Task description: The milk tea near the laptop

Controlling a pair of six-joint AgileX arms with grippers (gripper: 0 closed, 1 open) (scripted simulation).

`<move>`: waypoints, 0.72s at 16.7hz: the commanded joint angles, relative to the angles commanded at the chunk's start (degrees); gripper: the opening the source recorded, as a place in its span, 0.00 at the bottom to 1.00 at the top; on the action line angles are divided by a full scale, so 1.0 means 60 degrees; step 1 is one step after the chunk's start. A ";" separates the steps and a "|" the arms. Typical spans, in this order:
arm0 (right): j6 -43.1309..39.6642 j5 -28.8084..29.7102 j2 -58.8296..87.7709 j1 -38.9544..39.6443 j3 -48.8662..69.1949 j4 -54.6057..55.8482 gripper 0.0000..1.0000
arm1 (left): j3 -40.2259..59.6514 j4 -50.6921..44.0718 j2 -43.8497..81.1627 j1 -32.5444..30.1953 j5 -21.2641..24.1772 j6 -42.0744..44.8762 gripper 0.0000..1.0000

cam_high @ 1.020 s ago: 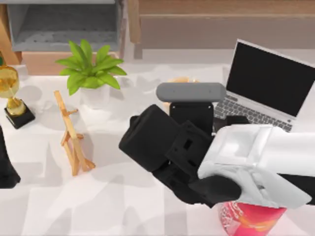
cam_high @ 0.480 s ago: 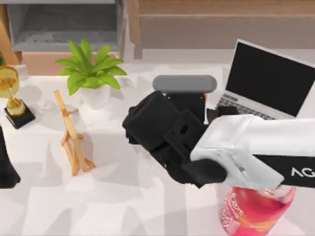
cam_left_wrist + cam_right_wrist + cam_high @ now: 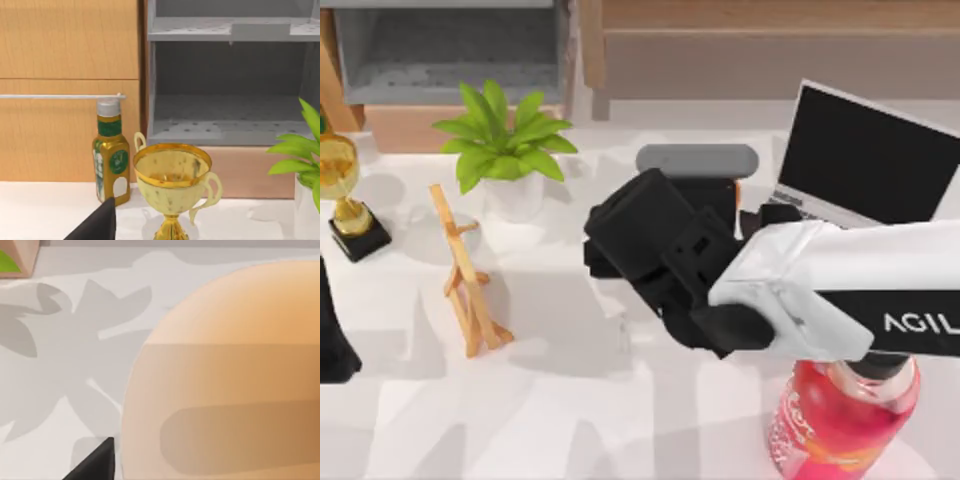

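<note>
While right arm's jaws [image 3: 692, 205] hang over desk [image 3: 550, 400] just left of laptop [image 3: 865, 160], milk tea [image 3: 225, 380] looms right before wrist camera. Approach judged nearly done; grasp and lift remain. Jaw spread: cannot tell. Left arm [image 3: 332, 330] parked at left edge.

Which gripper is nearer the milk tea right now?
Right. The right gripper is over the table's middle beside the laptop, with the milk tea looming directly before its wrist camera. The left arm sits parked at the table's far left edge.
</note>
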 joint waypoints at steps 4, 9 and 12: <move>0.0000 0.0000 0.0000 0.0000 0.0000 0.0000 0.70 | 0.0000 0.0000 0.0000 0.0000 0.0000 0.0000 1.00; 0.0000 0.0000 0.0000 0.0000 0.0000 0.0000 0.32 | 0.0000 0.0000 0.0000 0.0000 0.0000 0.0000 1.00; 0.0000 0.0000 0.0000 0.0000 0.0000 0.0000 0.10 | 0.0000 0.0000 0.0000 0.0000 0.0000 0.0000 1.00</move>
